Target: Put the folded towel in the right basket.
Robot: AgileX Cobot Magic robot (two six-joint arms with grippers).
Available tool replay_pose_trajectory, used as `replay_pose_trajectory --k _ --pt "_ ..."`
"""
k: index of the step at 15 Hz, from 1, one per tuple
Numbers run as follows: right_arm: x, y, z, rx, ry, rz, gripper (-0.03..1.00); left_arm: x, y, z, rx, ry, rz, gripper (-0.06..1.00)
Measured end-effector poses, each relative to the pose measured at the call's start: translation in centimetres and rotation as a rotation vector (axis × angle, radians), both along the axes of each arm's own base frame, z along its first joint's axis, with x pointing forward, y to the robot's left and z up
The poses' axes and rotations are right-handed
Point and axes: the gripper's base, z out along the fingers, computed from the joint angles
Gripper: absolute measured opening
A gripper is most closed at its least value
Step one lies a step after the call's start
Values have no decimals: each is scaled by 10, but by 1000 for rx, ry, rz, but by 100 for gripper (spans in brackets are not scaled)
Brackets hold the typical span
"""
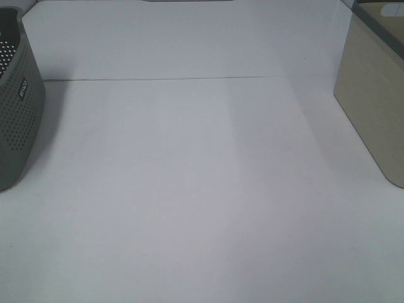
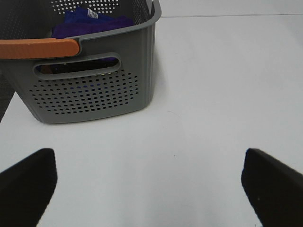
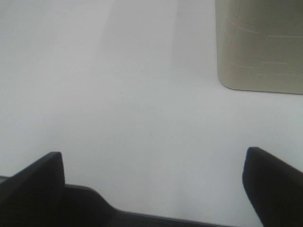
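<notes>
A folded purple towel (image 2: 90, 23) lies inside the grey perforated basket (image 2: 90, 90) with an orange handle, seen in the left wrist view; the same basket (image 1: 19, 107) stands at the left edge of the high view. The beige right basket (image 1: 372, 107) stands at the right edge and shows in the right wrist view (image 3: 260, 47). My left gripper (image 2: 151, 189) is open and empty above the table, short of the grey basket. My right gripper (image 3: 151, 184) is open and empty, short of the beige basket. Neither gripper shows in the high view.
A white table (image 1: 202, 189) spans the view, with a thin seam (image 1: 189, 79) running across its far part.
</notes>
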Motion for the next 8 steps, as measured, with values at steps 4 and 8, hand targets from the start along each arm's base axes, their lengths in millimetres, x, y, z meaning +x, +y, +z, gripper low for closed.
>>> replay_pose_trajectory --k 4,8 --pt "2 0 -4 4 10 -3 98 0 0 0 0 0 0 99" --pt "3 -3 -6 10 17 -42 97 0 0 0 0 0 0 99"
